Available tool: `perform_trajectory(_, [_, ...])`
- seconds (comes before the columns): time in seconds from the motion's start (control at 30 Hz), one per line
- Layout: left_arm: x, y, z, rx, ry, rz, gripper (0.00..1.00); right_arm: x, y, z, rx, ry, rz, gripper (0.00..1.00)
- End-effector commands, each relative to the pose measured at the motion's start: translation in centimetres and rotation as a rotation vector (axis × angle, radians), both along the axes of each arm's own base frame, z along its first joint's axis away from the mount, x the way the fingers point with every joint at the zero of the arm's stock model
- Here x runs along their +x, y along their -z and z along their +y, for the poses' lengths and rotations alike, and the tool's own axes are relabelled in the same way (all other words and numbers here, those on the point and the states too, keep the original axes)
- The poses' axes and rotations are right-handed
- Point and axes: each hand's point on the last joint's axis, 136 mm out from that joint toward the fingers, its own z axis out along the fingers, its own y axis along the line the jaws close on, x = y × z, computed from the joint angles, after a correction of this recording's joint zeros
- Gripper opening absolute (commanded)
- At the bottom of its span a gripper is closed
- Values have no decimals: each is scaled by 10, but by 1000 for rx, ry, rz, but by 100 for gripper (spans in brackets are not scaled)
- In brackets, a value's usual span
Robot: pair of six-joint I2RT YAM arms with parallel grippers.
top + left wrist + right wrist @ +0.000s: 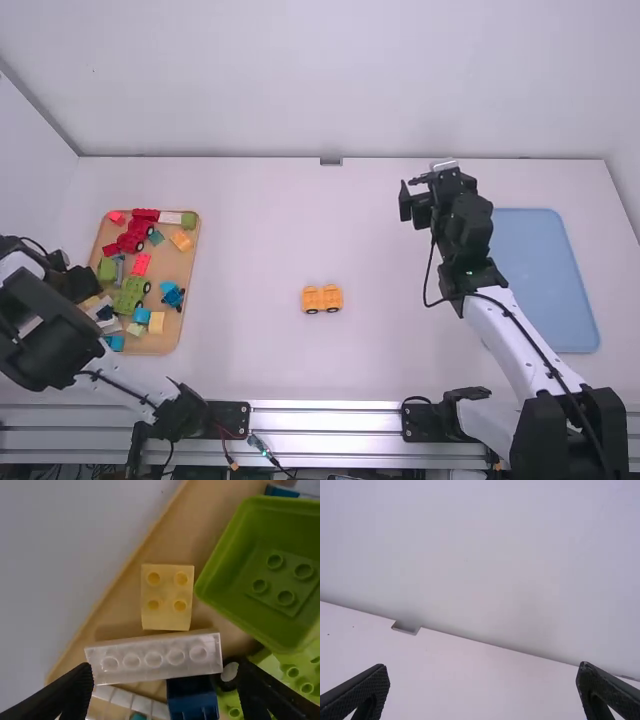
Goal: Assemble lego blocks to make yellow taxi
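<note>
On the table's middle stands an orange-yellow piece with black wheels [322, 299]. My left gripper [88, 284] is over the brick tray at the far left. In the left wrist view, the left gripper [165, 692] is open above a whitish long brick [154, 659]; a pale yellow brick [167, 597] with four studs lies beside that brick, near the tray's edge. My right gripper [411, 192] is held over the right part of the table, well away from the wheeled piece. Its fingers are apart with nothing between them in the right wrist view, where the right gripper [482, 690] faces the back wall.
The wooden tray [190, 275] holds red, green, blue and yellow bricks. A green hollow piece [265, 545] and a dark blue brick [192, 700] are close to the left gripper. A blue tray [550, 280] lies beyond the right arm's links.
</note>
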Motion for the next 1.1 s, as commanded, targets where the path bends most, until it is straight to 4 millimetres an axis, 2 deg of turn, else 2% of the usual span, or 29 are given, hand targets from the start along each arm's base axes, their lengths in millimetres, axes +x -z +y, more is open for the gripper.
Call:
perform_trajectory(0.0, [0, 8, 0, -9, -22, 8, 75, 5, -14, 0, 6, 4, -26, 99])
perform_trajectory(0.27, [3, 21, 7, -17, -53, -10, 73, 5, -13, 0, 5, 4, -21, 99])
perform_trajectory(0.63, [18, 22, 10, -15, -43, -70, 54, 5, -11, -1, 4, 5, -14, 99])
perform_trajectory(0.83, [17, 23, 10, -15, -40, -68, 58, 4, -9, -1, 1, 5, -3, 99])
perform_trajectory(1.07, [14, 37, 11, -33, -38, -47, 56, 4, -6, -1, -1, 4, 8, 99])
